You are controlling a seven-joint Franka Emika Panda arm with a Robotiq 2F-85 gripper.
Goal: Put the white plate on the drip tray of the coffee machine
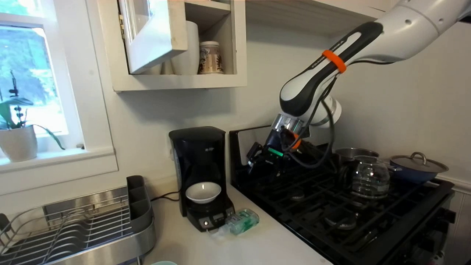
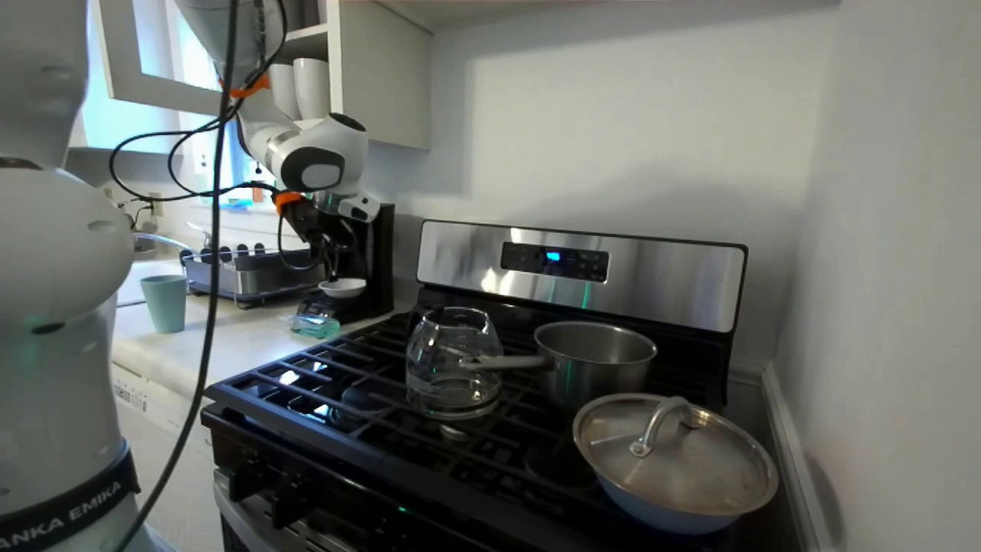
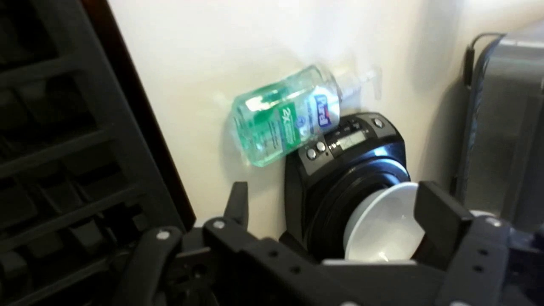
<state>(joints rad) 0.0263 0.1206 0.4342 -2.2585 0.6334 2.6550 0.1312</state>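
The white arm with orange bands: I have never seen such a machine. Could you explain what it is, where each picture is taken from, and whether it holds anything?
The white arm is a robot arm, steered by a person. It ends in a black hand with two fingers. Two pictures come from cameras outside the robot; the third comes from a camera on its wrist, looking past the fingers. The fingers stand apart and grip nothing. The white plate rests on the drip tray of the coffee machine. On the counter, a green bottle lies on its side at the coffee machine's front. The stove carries a glass pot, a saucepan and a lidded pan.
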